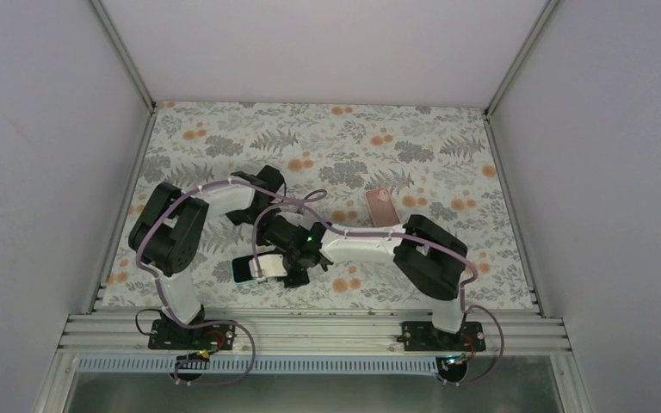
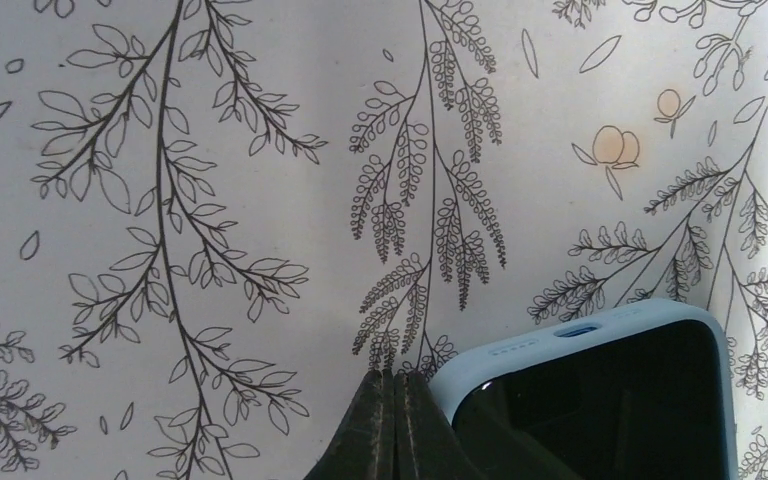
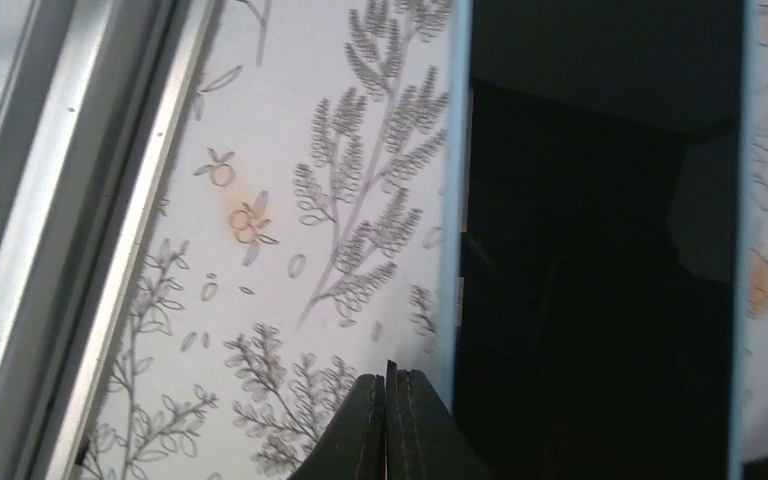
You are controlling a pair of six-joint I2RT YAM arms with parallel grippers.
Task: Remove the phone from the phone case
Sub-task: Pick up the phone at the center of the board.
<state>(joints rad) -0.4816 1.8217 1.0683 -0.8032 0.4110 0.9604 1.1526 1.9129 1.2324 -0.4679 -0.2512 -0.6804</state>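
The phone [image 1: 243, 269] has a dark screen and sits in a light blue case, flat on the floral mat near the front, partly hidden under the grippers. My left gripper [image 1: 299, 268] is shut and empty. In the left wrist view its tips [image 2: 395, 380] lie against the case's corner [image 2: 480, 365], by the end with the charging port. My right gripper [image 1: 267, 271] is shut and empty. In the right wrist view its tips [image 3: 390, 378] lie beside the case's long edge [image 3: 448, 250], and the phone screen [image 3: 600, 250] lies to their right.
A pink phone-shaped object [image 1: 379, 206] lies on the mat behind the right forearm. The metal rail [image 1: 310, 331] runs along the front edge and also shows in the right wrist view [image 3: 70, 200]. White walls enclose the left, back and right sides.
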